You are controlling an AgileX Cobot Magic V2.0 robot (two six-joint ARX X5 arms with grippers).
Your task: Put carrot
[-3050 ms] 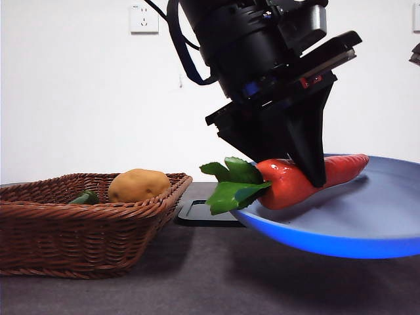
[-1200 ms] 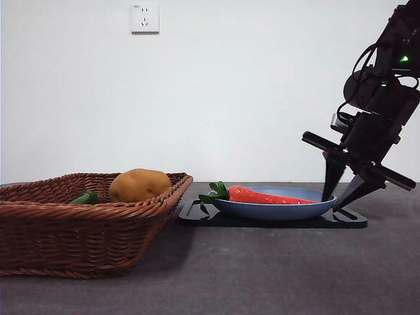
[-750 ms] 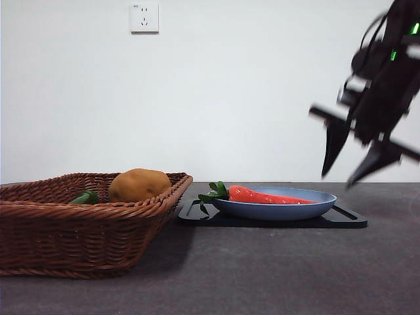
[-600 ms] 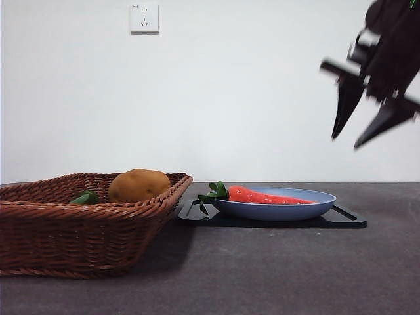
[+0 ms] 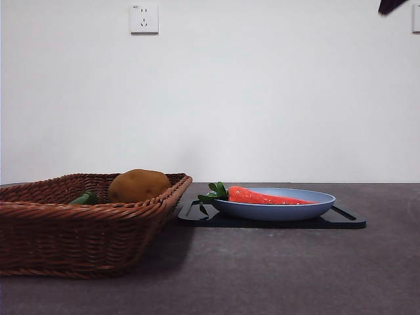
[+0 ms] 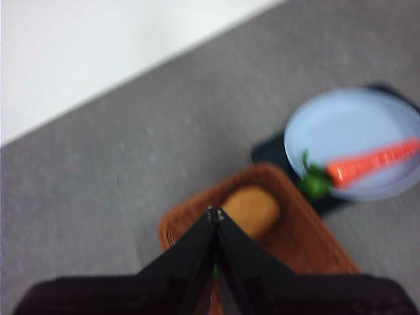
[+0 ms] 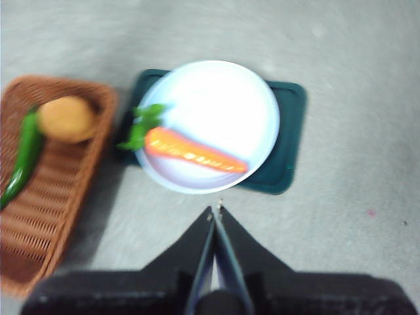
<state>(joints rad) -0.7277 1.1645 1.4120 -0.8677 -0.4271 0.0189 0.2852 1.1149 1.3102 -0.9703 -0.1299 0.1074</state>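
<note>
The orange-red carrot [image 5: 268, 195] with green leaves lies on the blue plate [image 5: 275, 210], which rests on a dark tray [image 5: 272, 222]. It also shows in the right wrist view [image 7: 194, 151] and the left wrist view [image 6: 373, 161]. My right gripper [image 7: 216, 211] is shut and empty, high above the table near the plate; in the front view only a black tip [image 5: 391, 5] shows at the top right corner. My left gripper [image 6: 214, 215] is shut and empty, high above the wicker basket [image 6: 289, 243].
The brown wicker basket [image 5: 79, 226] stands at the left and holds a yellow-brown potato [image 5: 138, 186] and a small green vegetable [image 5: 84, 197]. A white wall socket [image 5: 144, 18] is on the back wall.
The right gripper has risen from beside the plate and left the front view at the top right. The carrot and plate stay still on the tray.
</note>
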